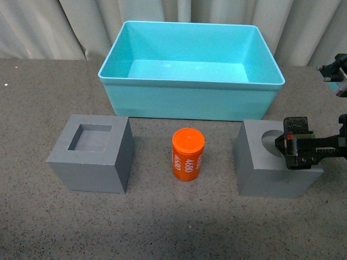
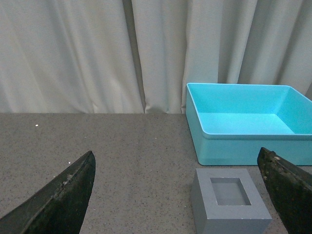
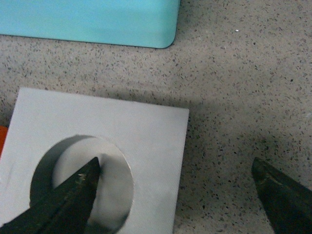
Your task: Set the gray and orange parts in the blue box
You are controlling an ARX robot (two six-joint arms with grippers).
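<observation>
your right fingers [image 3: 73, 195] are standing wide apart over the gray cube with the round recess [image 1: 265, 168]. one finger is dipping into the round hole and the other is hanging outside the cube's edge, over the bare table [image 1: 162, 227], so the cube's wall is lying between them. whether either finger is touching the cube, you cannot tell. in the front view this cube is sitting at the right of the row, just in front of the blue box's right corner.

the orange cylinder [image 1: 187, 154] is standing upright in the middle of the row, its white "4680" print running down its side, apart from both cubes. the gray cube with the square recess [image 1: 92, 157] is resting at the left end, recess facing up.

the blue box [image 1: 190, 103] is sitting behind all three parts, near a pale curtain [image 2: 73, 48], and nothing is lying inside it.

your left fingers [image 2: 58, 200] are also spread wide and holding nothing. they are hovering above the table, looking toward the square-recess cube and the box behind it.
</observation>
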